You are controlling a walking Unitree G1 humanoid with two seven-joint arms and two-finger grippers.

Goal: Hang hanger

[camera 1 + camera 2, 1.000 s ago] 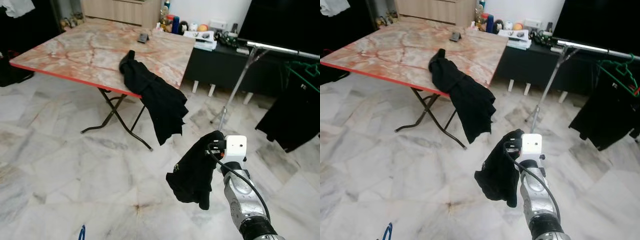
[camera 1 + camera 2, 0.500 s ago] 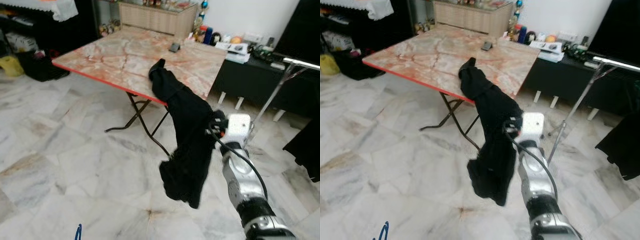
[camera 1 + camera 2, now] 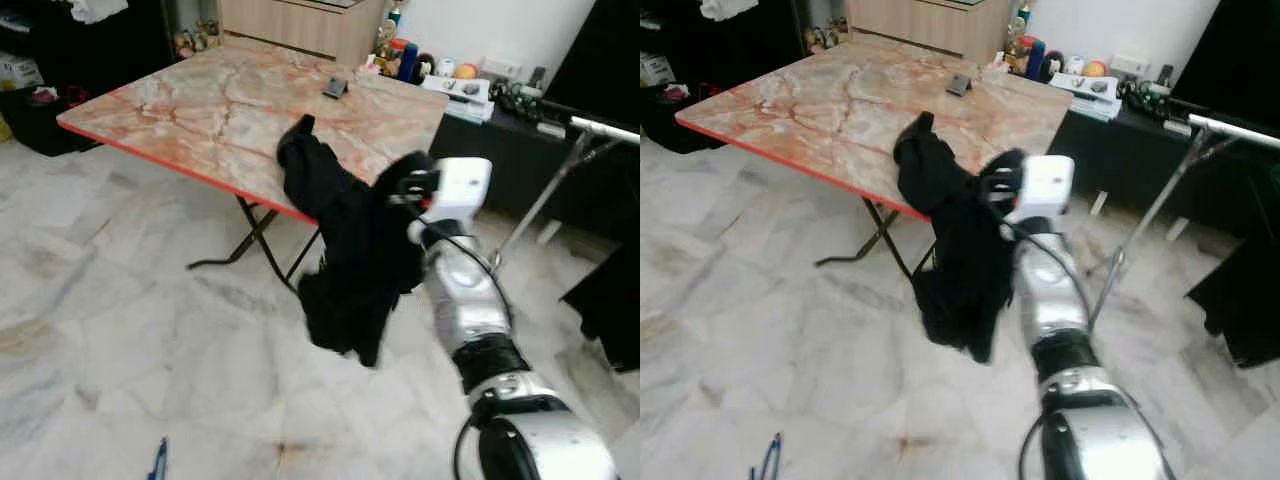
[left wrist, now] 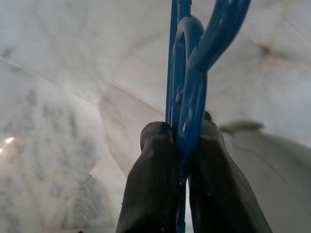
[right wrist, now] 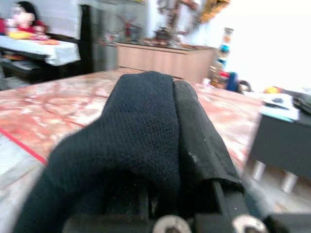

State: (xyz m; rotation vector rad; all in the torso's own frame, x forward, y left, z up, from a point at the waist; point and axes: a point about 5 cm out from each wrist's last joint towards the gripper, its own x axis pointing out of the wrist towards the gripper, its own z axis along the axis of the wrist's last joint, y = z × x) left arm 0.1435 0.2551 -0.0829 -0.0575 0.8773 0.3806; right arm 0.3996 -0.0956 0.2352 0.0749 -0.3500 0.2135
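Observation:
My right gripper point(image 3: 405, 186) is raised in front of the table corner, shut on a black garment point(image 3: 357, 285) that hangs down from it over the floor. In the right wrist view the black cloth point(image 5: 141, 126) wraps over the fingers. A second black garment point(image 3: 300, 158) lies draped over the table's near edge, just behind the held one. My left gripper point(image 4: 181, 133) is low at my side, shut on a blue hanger point(image 4: 187, 73). A tip of the hanger point(image 3: 160, 460) pokes into the bottom left of the eye view.
The marble-topped folding table point(image 3: 180, 100) with a red edge carries a small dark phone point(image 3: 335, 87). A metal clothes rail point(image 3: 600, 128) stands at the right with dark clothes point(image 3: 1250, 300) hanging from it. A black cabinet point(image 3: 510, 150) with clutter stands behind. The floor is pale marble.
My right arm has lifted the black garment higher and further out toward the table corner. The view has also shifted between the frames.

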